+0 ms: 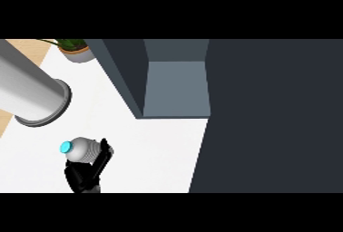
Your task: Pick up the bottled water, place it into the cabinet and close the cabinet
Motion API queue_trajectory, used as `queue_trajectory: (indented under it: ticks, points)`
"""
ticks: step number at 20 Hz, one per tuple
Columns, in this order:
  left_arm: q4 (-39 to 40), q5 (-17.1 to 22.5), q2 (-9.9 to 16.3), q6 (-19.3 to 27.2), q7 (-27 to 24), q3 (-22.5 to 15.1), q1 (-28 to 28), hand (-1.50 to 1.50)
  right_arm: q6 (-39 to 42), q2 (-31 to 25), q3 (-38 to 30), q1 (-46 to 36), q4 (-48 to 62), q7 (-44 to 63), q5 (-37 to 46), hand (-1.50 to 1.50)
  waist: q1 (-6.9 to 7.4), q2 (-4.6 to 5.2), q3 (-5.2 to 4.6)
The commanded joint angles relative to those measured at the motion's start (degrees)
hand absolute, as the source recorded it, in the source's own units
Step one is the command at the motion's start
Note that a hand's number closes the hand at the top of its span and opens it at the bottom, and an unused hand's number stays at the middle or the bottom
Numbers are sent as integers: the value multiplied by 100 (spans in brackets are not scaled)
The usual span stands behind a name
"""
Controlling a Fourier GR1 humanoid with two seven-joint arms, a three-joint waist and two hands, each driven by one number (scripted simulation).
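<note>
On the white counter [154, 149], a hand [90, 170] curls round the unlabelled bottled water [81, 149].

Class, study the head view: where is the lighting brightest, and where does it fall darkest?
Head view: brightest on the white counter and the bottled water; darkest across the cabinet door at right; the cabinet interior is dim grey; the black hand shows little detail.

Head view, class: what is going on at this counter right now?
One black hand comes up from the lower edge and curls round the bottled water, a grey bottle with a blue cap, on the white counter. Which hand it is cannot be told. The cabinet stands open, its door swung out at the right; nothing shows inside. A grey cylinder and a potted plant stand at upper left.
</note>
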Motion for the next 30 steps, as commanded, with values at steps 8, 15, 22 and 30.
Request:
queue_trajectory:
  ticks: [8, 15, 22, 30]
  points:
    - [-240, -538, 454, -1364, 516, -954, -88, 150, 78, -310, 61, 233, -190, -309, 253, -150, -82, -30, 4]
    - [-736, -1110, 695, -2026, 906, -1770, 9, 150, -9, -383, -279, 79, -708, 250, 51, -150, 18, -7, 3]
    - [-2479, -1030, 665, -1627, 2064, -2046, 391, 150, -171, -147, -109, -122, -323, 175, 179, -150, 68, -10, 7]
    - [-3557, -1390, 759, -1039, 2836, -2151, 411, 150, -202, -256, 131, 86, -389, -18, 342, -150, 41, -6, 5]
